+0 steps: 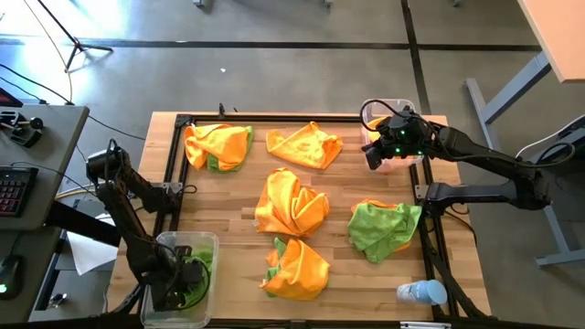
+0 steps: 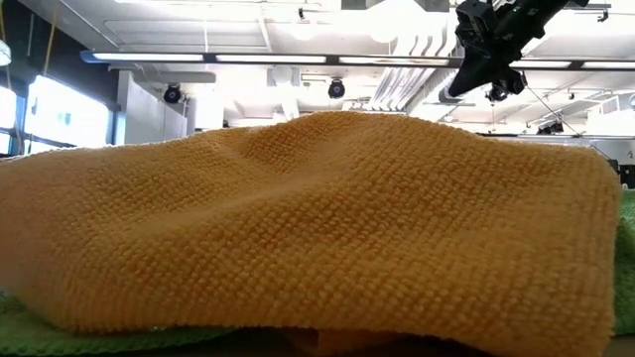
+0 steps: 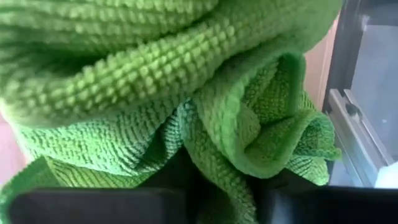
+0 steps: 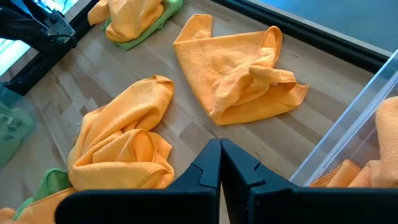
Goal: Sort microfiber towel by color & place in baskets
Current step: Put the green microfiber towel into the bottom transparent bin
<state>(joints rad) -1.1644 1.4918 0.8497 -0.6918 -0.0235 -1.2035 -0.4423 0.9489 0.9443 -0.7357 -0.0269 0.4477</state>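
High view, lower left: left claw (image 1: 186, 279) sits inside the near basket (image 1: 208, 245) with a lime green towel (image 1: 203, 259); left wrist view shows green cloth (image 3: 186, 106) bunched against its fingers. Whether jaws are parted or gripping: slightly parted, but whether still gripping the cloth, cannot tell. Judged step: drop-off of green. Do it well by opening fully, then lifting straight up so cloth doesn't snag and ride out.

Count on surface (image 1: 238, 215), approx.: 5 heaps. Lower centre orange-over-green (image 1: 297, 268); centre right green (image 1: 384, 227); centre orange (image 1: 291, 203); upper centre orange (image 1: 305, 146); upper left orange-over-green (image 1: 218, 146). Baskets: 2. Bottle (image 1: 422, 292) at lower right.

Upper right: right claw (image 4: 220, 163) fully closed, empty, over far basket (image 1: 402, 164), which holds orange cloth (image 4: 385, 134).
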